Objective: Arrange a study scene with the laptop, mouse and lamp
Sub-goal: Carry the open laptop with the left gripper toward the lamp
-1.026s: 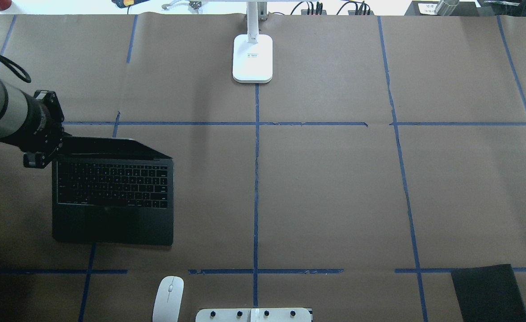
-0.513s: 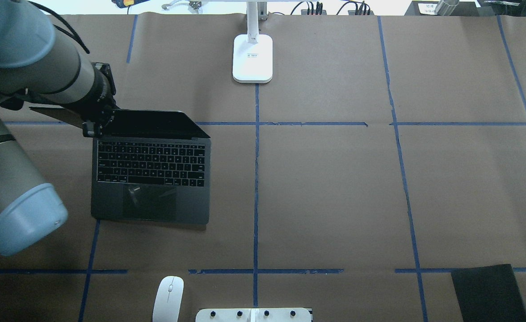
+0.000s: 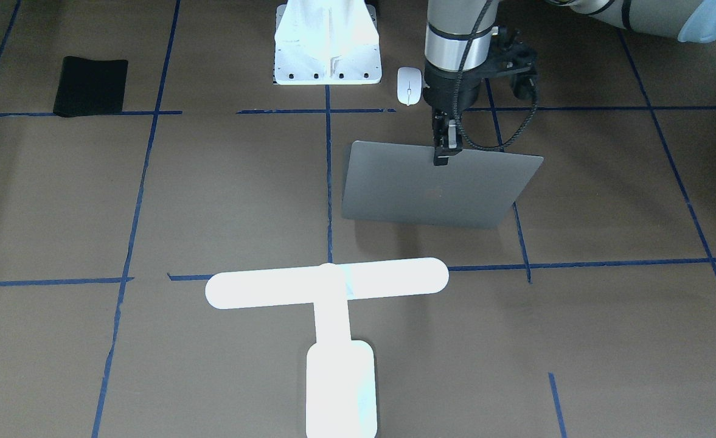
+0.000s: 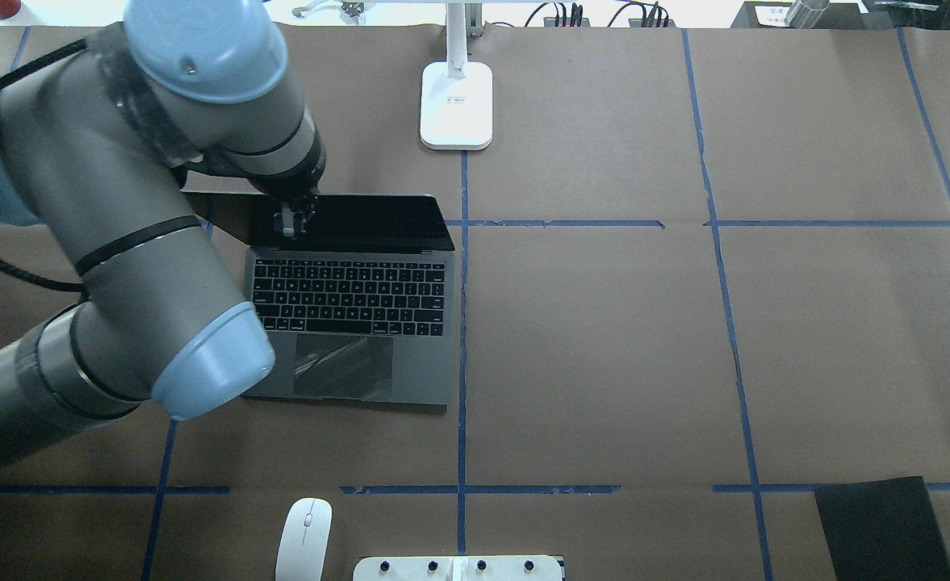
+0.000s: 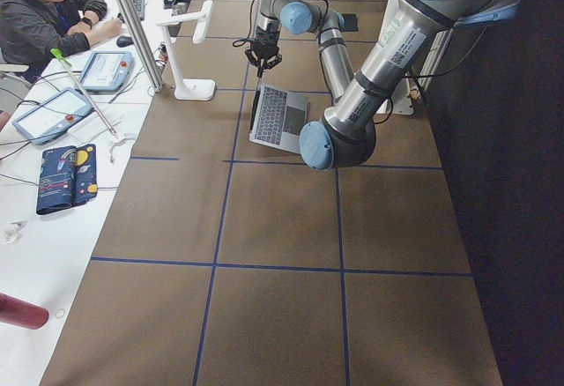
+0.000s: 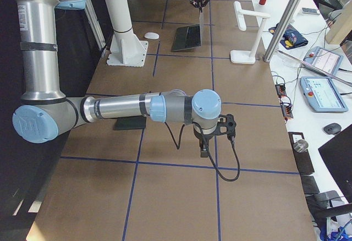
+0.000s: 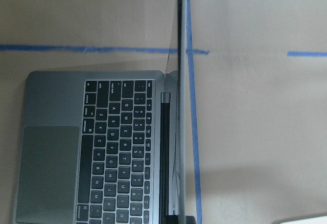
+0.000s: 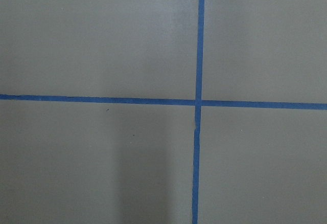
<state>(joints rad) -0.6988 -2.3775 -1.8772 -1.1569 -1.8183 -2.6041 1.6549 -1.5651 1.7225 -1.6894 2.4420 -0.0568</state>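
Moved: laptop (image 4: 351, 323), open, carried rightward across the bench (image 4: 604, 339) from its earlier spot near the left edge. Its right side now lies along the central blue tape line (image 4: 463, 363), near the lamp (image 4: 456, 105), so its placement looks nearly done. Holding it: left gripper (image 4: 285, 222), jaws pinched on the raised lid's top edge, arm now reaching far over the bench; right gripper (image 6: 204, 152), state of jaws cannot be told; unchanged: mouse (image 4: 305, 537) at the near edge, lamp, black mat (image 4: 878, 528).
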